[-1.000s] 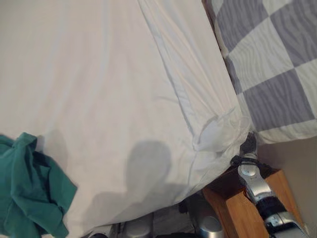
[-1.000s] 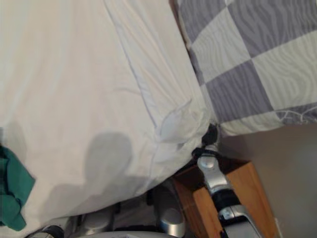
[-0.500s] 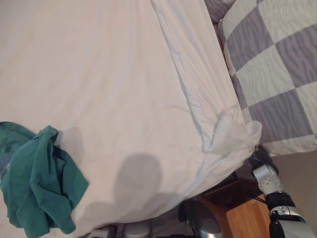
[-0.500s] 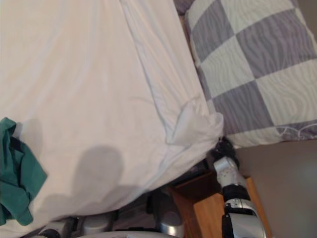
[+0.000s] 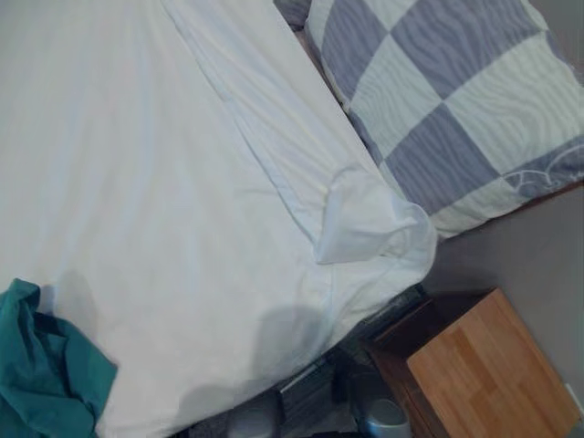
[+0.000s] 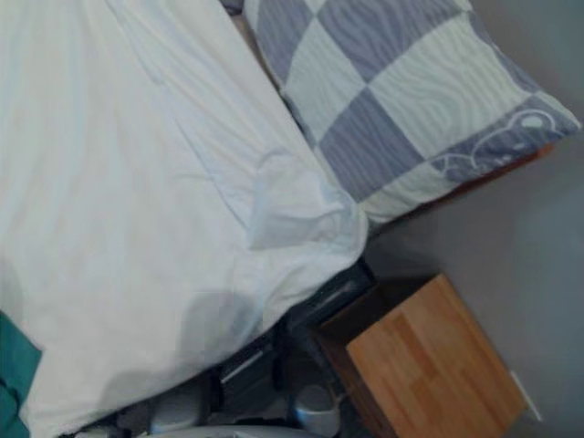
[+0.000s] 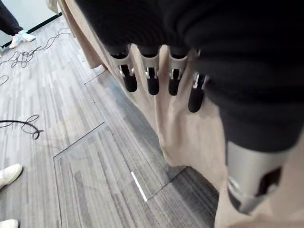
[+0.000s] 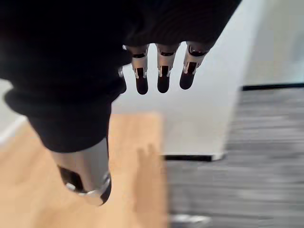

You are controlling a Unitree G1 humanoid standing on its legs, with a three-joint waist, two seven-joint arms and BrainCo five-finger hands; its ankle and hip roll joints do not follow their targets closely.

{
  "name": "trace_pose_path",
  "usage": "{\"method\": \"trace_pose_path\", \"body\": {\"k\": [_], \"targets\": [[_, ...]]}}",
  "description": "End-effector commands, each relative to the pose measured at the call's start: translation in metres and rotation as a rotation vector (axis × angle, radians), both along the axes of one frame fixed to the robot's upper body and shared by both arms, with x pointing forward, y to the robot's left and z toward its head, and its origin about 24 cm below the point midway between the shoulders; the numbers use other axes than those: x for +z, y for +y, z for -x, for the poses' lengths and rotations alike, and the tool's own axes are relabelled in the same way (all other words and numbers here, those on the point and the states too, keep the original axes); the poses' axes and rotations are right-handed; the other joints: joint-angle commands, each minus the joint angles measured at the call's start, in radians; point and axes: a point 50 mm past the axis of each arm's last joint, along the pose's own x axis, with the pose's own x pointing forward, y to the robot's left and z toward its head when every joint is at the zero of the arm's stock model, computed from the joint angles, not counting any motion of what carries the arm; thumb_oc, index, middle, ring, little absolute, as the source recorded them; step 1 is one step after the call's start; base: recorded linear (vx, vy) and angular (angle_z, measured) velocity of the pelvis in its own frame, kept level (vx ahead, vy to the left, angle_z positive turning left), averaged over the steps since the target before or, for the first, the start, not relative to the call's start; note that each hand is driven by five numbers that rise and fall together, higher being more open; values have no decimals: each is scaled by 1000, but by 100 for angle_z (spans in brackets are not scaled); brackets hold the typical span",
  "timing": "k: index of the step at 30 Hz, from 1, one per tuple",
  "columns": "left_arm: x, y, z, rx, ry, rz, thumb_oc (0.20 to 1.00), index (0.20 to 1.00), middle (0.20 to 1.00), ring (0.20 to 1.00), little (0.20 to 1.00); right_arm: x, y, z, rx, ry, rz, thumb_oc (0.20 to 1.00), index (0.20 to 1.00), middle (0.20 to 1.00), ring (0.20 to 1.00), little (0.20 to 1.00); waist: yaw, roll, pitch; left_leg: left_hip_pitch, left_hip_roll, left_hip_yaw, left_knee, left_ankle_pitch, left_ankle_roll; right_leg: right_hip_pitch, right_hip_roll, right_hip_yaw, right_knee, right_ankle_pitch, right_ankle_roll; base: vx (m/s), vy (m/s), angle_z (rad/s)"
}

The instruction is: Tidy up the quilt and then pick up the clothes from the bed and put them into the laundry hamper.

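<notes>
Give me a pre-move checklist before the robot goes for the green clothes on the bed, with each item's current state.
1. Left hand free: ok, fingers straight, holding nothing, hanging over the grey wood-plank floor.
2. Right hand free: ok, fingers relaxed and empty above the light wooden bedside cabinet.
3. White quilt tidy: not ok, its corner by the grey-and-white checked pillow is folded over.
4. Crumpled green garment located: ok, on the quilt at the near left edge, partly cut off by the frame.
5. Laundry hamper located: cannot tell.
6. People clear of the path: cannot tell, a person's white shoe stands on the floor nearby.
</notes>
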Motion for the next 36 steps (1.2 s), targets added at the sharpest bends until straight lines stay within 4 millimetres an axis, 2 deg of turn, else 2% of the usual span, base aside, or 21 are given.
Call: {"method": "trace_pose_path", "body": {"k": [1, 3, 4, 5, 6, 7, 8, 9, 11, 13, 17, 20, 23, 25, 26, 32, 36], "targets": [[15, 16, -28, -22, -55, -87, 1000, 1000, 1000, 1000, 1000, 84, -52, -83, 137, -201, 479, 1000, 1000, 1000, 1000, 1000, -11, 51, 28, -56, 6, -101, 21, -53, -23, 13, -71, 14, 73, -53, 96, -34, 94, -37], [15, 14, -27, -16, -54, -87, 1000, 1000, 1000, 1000, 1000, 145, -49, -130, 227, -372, 688, 1000, 1000, 1000, 1000, 1000, -11, 57, 31, -62, 1, -103, 14, -51, -21, 4, -72, 14, 73, -54, 93, -44, 52, -45], [14, 11, -28, -14, -56, -84, 1000, 1000, 1000, 1000, 1000, 192, -39, -155, 285, -519, 831, 347, 347, 347, 347, 347, -12, 61, 32, -68, -2, -105, 10, -50, -20, -4, -71, 13, 73, -57, 90, -68, 77, -29], [13, 5, -31, -15, -65, -77, 1000, 1000, 1000, 1000, 1000, 252, -19, -176, 369, -724, 1008, 200, 200, 200, 200, 200, -11, 64, 33, -77, -6, -106, 4, -50, -20, -12, -70, 12, 69, -62, 86, -52, 67, -10], [13, 3, -33, -16, -67, -75, 1000, 1000, 1000, 1000, 1000, 264, -15, -179, 389, -763, 1041, 200, 200, 200, 200, 200, -11, 66, 33, -79, -8, -107, 3, -50, -20, -14, -70, 12, 69, -63, 85, -54, 74, -1], [12, -3, -39, -19, -79, -64, 1000, 1000, 1000, 1000, 1000, 308, 4, -189, 470, -935, 1145, 200, 200, 200, 200, 200, -8, 68, 35, -87, -10, -105, 0, -49, -21, -20, -70, 10, 64, -66, 83, -34, 51, 9], [12, -5, -41, -20, -82, -61, 1000, 1000, 1000, 1000, 1000, 327, 14, -190, 495, -982, 1178, 200, 200, 200, 200, 200, -7, 69, 34, -89, -11, -104, -1, -49, -22, -21, -70, 9, 62, -66, 83, -46, 77, 43], [11, -13, -48, -29, -87, -47, 1000, 1000, 1000, 1000, 1000, 371, 43, -188, 601, -1177, 1272, 200, 200, 200, 200, 200, -5, 69, 32, -96, -12, -103, -1, -49, -26, -24, -72, 2, 55, -68, 82, -32, 54, 54], [10, -18, -51, -34, -88, -37, 1000, 1000, 1000, 1000, 1000, 392, 62, -184, 668, -1286, 1343, 200, 200, 200, 200, 200, -3, 68, 32, -101, -13, -102, -1, -50, -28, -26, -73, -4, 52, -69, 81, -34, 46, 30], [6, -28, -51, -52, -79, -17, 1000, 1000, 1000, 1000, 1000, 422, 97, -180, 795, -1450, 1423, 200, 200, 200, 200, 200, 14, 60, 29, -102, -16, -105, -1, -51, -30, -25, -74, -18, 53, -73, 79, -24, 30, -12], [3, -30, -47, -68, -66, 6, 1000, 1000, 1000, 1000, 1000, 440, 118, -180, 876, -1516, 1507, 200, 200, 200, 200, 200, 37, 48, 20, -94, -13, -111, 0, -54, -32, -14, -76, -37, 51, -75, 78, 6, -20, 7], [4, -25, -46, -81, -47, -16, 1000, 1000, 1000, 1000, 1000, 458, 140, -184, 991, -1533, 1567, 200, 200, 200, 200, 200, 78, 16, 2, -86, -4, -124, 13, -61, -38, 6, -76, -65, 52, -78, 78, 57, -127, 9], [6, -20, -48, -97, -28, -42, 1000, 1000, 1000, 1000, 1000, 467, 157, -200, 1078, -1473, 1557, 200, 200, 200, 200, 200, 108, -3, -11, -75, 3, -140, 26, -64, -41, 27, -80, -83, 58, -83, 78, 129, -81, 10], [7, -19, -49, -107, -18, -48, 1000, 1000, 1000, 1000, 1000, 470, 161, -208, 1093, -1442, 1558, 200, 200, 200, 200, 200, 119, -6, -14, -75, 3, -145, 31, -63, -41, 33, -82, -87, 58, -83, 76, 140, -41, 24], [8, -17, -51, -114, 4, -53, 1000, 1000, 1000, 1000, 1000, 476, 168, -228, 1101, -1349, 1602, 200, 200, 200, 200, 200, 144, -9, -14, -80, 5, -154, 38, -60, -44, 39, -87, -104, 61, -85, 74, 189, -70, 20], [13, -10, -54, -1, 35, -28, 1000, 1000, 1000, 1000, 1000, 490, 173, -262, 1012, -1165, 1689, 200, 200, 200, 200, 200, 191, -14, 28, -147, 9, -174, 49, -53, -50, 10, -88, -117, 48, -77, 72, 71, -89, 25], [14, -6, -52, -16, 38, -16, 1000, 1000, 1000, 1000, 1000, 496, 158, -277, 914, -1068, 1663, 200, 200, 200, 200, 200, 220, -2, 62, -197, 9, -188, 46, -41, -54, -23, -83, -130, 46, -77, 67, -23, -86, 39]]}}
